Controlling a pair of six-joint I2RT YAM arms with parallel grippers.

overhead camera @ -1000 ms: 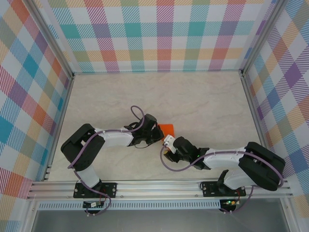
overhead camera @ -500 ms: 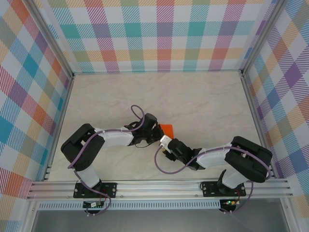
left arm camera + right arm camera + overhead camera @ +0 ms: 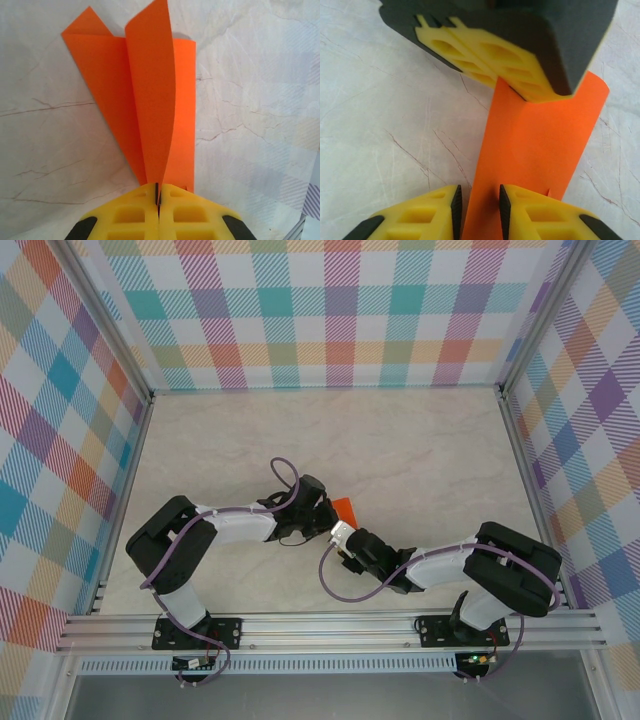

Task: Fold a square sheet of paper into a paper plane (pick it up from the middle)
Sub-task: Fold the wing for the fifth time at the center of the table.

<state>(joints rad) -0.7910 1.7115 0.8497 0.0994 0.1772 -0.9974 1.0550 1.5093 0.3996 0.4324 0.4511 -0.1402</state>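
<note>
Marble-patterned table (image 3: 420, 440): left gripper (image 3: 158, 192), pressed together, pinches the folded orange paper (image 3: 150, 100) steady. Right gripper (image 3: 477, 205), slightly spread, straddles the paper's opposite edge, probably to crease it.

- The right gripper (image 3: 343, 532) is edging up and to the left in the top view, closing in on the left gripper (image 3: 328, 512) until the two are nearly touching.
- The right arm (image 3: 450, 565) is swinging along with it. Its elbow (image 3: 515, 575) is drawing leftward and slightly up, and the forearm is slanting more steeply toward the middle of the table (image 3: 420, 450).
- The folded orange paper (image 3: 346, 507) is showing as a smaller, more slanted patch between the grippers, as the right gripper is covering more of its near edge.
</note>
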